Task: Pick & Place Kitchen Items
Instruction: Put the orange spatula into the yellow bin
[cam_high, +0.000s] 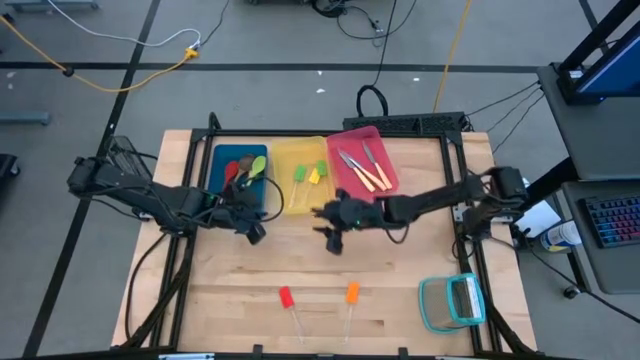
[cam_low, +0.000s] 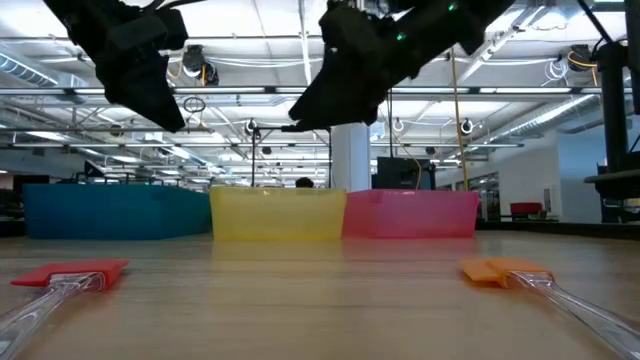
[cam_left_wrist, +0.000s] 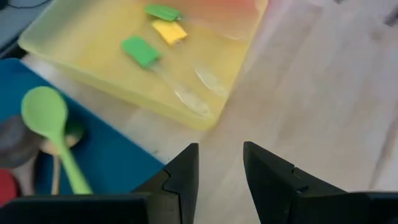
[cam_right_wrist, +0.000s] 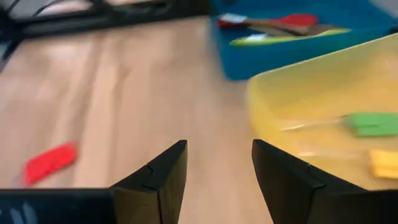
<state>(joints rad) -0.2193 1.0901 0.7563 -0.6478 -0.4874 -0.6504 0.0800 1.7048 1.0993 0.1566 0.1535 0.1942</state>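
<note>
Two clear-handled sticks lie flat on the table near its front edge: one with a red head (cam_high: 286, 297) and one with an orange head (cam_high: 352, 292). The blue bin (cam_high: 240, 175) holds spoons, the yellow bin (cam_high: 302, 176) holds green- and yellow-headed sticks, the pink bin (cam_high: 362, 165) holds yellow-handled knives. My left gripper (cam_high: 254, 231) is open and empty above the table just in front of the blue bin. My right gripper (cam_high: 333, 240) is open and empty above the table in front of the yellow bin. The red head also shows in the right wrist view (cam_right_wrist: 50, 162).
A teal-framed square object (cam_high: 452, 302) lies at the table's front right corner. The three bins stand side by side along the far edge. Bare wood lies between the bins and the two sticks.
</note>
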